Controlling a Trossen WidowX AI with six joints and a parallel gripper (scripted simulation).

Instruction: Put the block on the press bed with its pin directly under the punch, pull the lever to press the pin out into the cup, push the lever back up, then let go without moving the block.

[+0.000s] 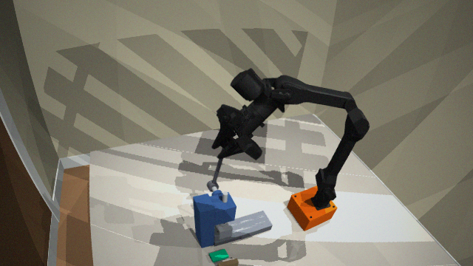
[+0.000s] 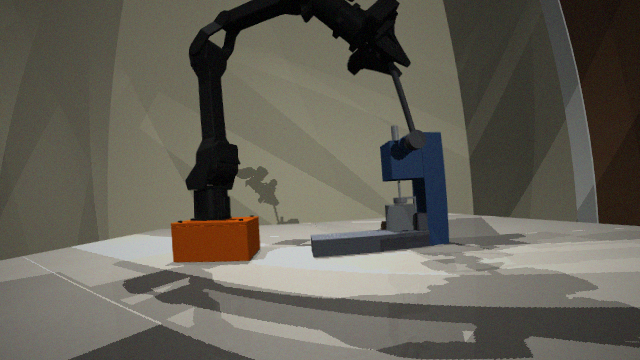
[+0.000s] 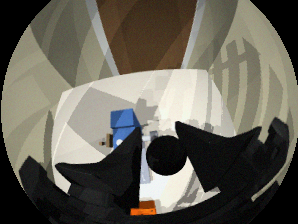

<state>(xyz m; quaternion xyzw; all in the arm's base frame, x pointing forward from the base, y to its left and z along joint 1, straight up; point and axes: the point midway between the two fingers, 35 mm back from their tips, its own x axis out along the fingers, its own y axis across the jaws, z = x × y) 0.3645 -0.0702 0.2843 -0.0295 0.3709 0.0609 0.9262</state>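
1. Shadow bands crossed the beige wall (image 1: 155, 16) (image 2: 310, 125) and fell in patches over the pale tabletop (image 1: 126, 236) (image 2: 310, 280) (image 3: 82, 125).
2. The blue arbor press (image 1: 207, 225) (image 2: 436, 185) (image 3: 122, 119) stood upright, its long grey bed (image 1: 255, 222) (image 2: 350, 244) (image 3: 145, 172) reaching out from its foot.
3. On that bed, the grey block (image 1: 223, 232) (image 2: 400, 218) sat beneath the thin punch (image 2: 399, 189); the pin's exact alignment could not be told.
4. The lever (image 1: 217, 171) (image 2: 404, 102) stood steeply raised from its hub.
5. The gripper (image 1: 217, 151) (image 2: 403, 69) (image 3: 157, 127) was at the lever's upper end, its fingers spread, with the round black knob (image 3: 166, 155) between them. Whether either finger touched it could not be told.
6. The orange arm base (image 1: 307, 219) (image 2: 215, 242) (image 3: 143, 212) stood well apart from the press.
7. Near the press lay a green piece (image 1: 219, 255), with a tan piece (image 1: 228, 262) just beside it, partly cut off by the frame edge.
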